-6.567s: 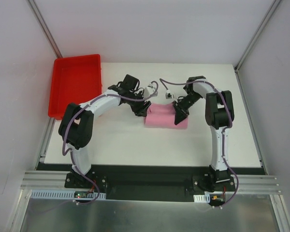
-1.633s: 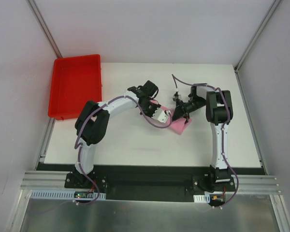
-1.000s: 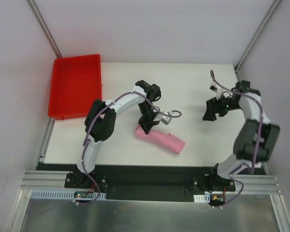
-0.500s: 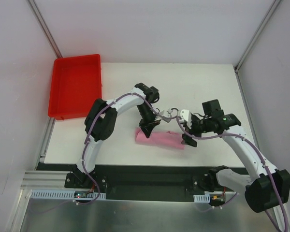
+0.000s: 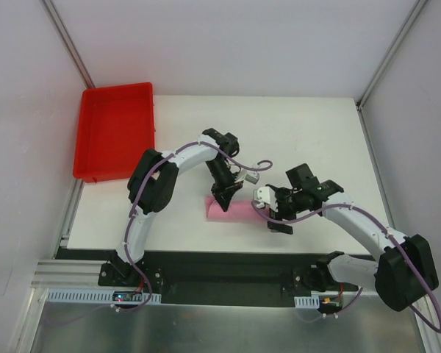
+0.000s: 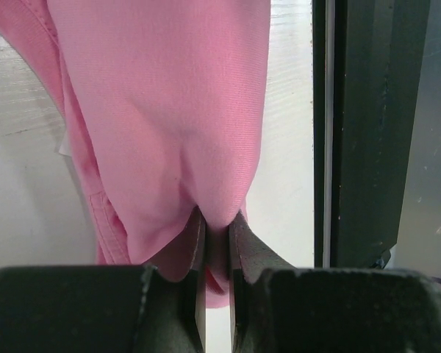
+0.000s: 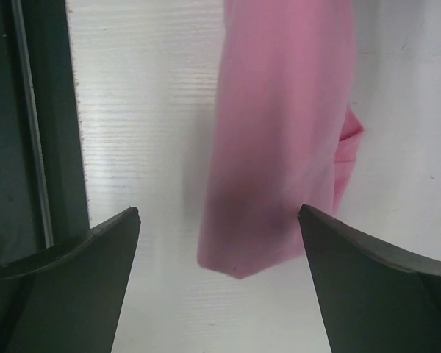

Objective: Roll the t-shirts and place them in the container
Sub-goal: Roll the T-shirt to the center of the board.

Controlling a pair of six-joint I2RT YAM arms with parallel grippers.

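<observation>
Top external: left jaws clench rolled t-shirt (image 5: 239, 211) (apart from red tray (image 5: 114, 140)), right jaws gaping.

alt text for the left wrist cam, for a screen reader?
The left gripper is pinched shut on a fold of the pink t-shirt, which fills the upper left of the view. White table shows beside it, with a dark strip down the right.

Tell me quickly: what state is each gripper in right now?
Left gripper: shut on the pink t-shirt.
Right gripper: open, holding nothing, poised at the t-shirt's rolled end.
</observation>
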